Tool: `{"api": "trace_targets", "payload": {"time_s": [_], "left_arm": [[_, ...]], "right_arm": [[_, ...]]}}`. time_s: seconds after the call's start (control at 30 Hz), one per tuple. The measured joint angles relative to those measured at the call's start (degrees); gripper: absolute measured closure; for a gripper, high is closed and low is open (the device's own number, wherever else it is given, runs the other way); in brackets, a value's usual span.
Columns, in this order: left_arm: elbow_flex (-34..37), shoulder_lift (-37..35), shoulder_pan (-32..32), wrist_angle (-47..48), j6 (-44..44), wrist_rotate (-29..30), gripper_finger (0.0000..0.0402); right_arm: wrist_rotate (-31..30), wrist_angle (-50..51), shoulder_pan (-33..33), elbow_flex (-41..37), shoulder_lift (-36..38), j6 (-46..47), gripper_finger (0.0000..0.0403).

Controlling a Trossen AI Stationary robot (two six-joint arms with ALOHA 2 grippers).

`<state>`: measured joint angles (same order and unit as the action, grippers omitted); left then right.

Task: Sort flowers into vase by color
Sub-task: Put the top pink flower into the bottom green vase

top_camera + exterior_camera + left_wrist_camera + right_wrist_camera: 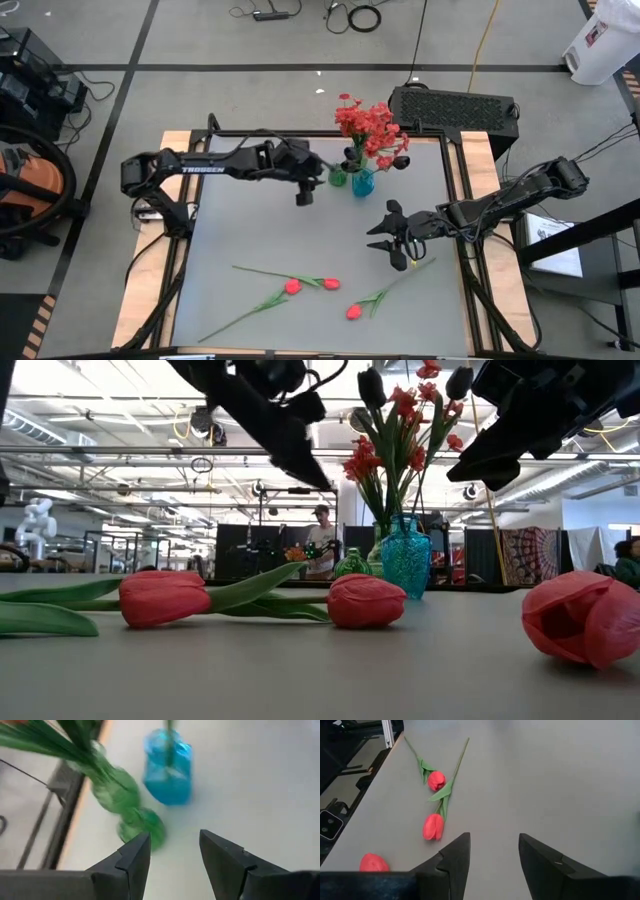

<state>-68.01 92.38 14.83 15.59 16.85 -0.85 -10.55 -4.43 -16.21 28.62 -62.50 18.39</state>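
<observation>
Left tool [304,196] open; arm [200,166] reads "TROSSEN".

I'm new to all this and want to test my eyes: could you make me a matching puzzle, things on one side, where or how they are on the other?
Things:
1. red blossoms
2. tulips
3. left pincer
4. right pincer

Places or states:
a. lying flat on the table's near part
b. open and empty, beside the green vase
c. standing in the green vase
d. open and empty, above the bare table middle

Pairs: 1-c, 2-a, 3-b, 4-d
</observation>
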Motion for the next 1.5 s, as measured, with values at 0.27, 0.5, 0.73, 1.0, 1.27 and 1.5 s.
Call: {"api": "trace_targets", "payload": {"time_s": [0.27,0.5,0.73,1.0,1.27,1.5], "left_arm": [[0.0,-2.7,-6.8,14.8,-2.7,-0.2,0.0224],[0.9,-2.8,-15.0,20.5,-7.5,-0.4,0.0224],[0.9,-2.8,-22.9,22.7,-10.6,-1.4,0.0224],[0.9,-1.1,-29.3,15.7,-10.6,-1.8,0.0224],[0.9,5.9,-30.6,10.8,-13.5,-1.8,0.0224],[1.0,9.9,-29.8,10.0,-20.1,-1.2,0.0224]], "right_arm": [[0.1,1.0,0.0,0.0,0.0,0.0,0.0243],[0.1,1.2,0.0,0.0,0.0,0.0,0.0243],[0.1,1.2,0.0,0.0,0.0,0.0,0.0243],[0.1,1.3,0.0,0.0,0.0,0.0,0.0243],[0.1,1.6,0.0,0.0,0.0,0.0,0.0243],[0.1,1.8,0.0,0.0,0.0,-0.2,0.0243]]}}
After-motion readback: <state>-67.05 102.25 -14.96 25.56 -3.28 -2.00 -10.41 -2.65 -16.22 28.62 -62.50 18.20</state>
